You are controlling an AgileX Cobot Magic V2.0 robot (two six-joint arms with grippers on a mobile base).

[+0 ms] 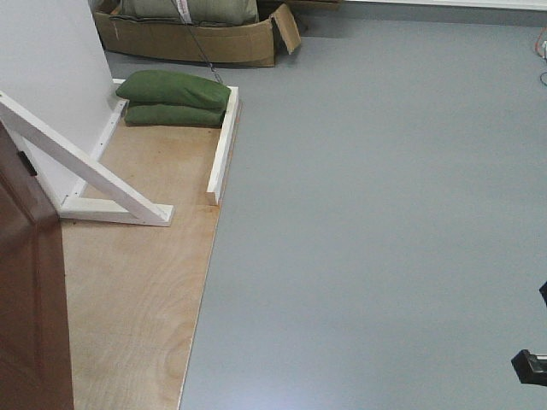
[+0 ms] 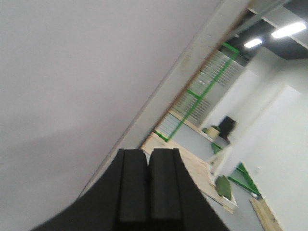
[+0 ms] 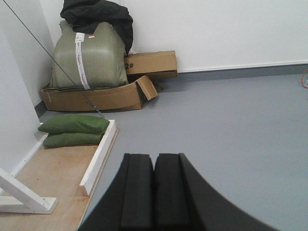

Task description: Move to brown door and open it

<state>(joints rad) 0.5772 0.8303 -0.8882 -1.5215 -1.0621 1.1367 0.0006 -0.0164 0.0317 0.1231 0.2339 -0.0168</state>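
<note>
The brown door [image 1: 26,299] shows only as a glossy reddish-brown panelled strip at the lower left edge of the front view, standing over the plywood floor. Its handle, keys and latch plate are out of view. My left gripper [image 2: 147,152] is shut and empty, pointing along a white wall panel [image 2: 72,86] close beside it. My right gripper [image 3: 154,157] is shut and empty, held above the grey floor [image 3: 231,125]. A black part of my right arm [image 1: 532,366] shows at the front view's lower right.
A white wall panel [image 1: 47,77] with a diagonal white brace [image 1: 85,171] stands on a plywood base [image 1: 137,282] edged by a white rail [image 1: 222,145]. Two green sandbags [image 1: 175,98] lie at its far end. A cardboard box [image 1: 197,38] with a green sack sits behind.
</note>
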